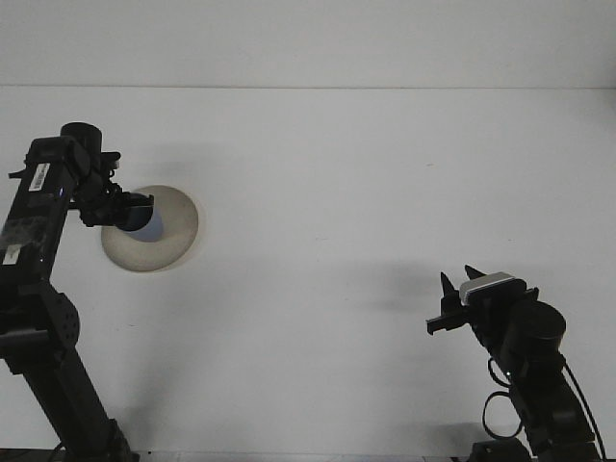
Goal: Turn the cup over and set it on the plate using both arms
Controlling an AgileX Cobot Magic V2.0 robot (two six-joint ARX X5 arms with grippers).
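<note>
At upper left, the left pincer [130, 212] grasps the blue cup [138, 218] over the plate [166, 231], placement apparently near but unfinished, while the right pincer [452, 294] waits released at lower right.

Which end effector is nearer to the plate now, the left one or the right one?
Left. The left end effector is over the plate, at its left part. The right end effector is far away, low on the table's right side.
</note>
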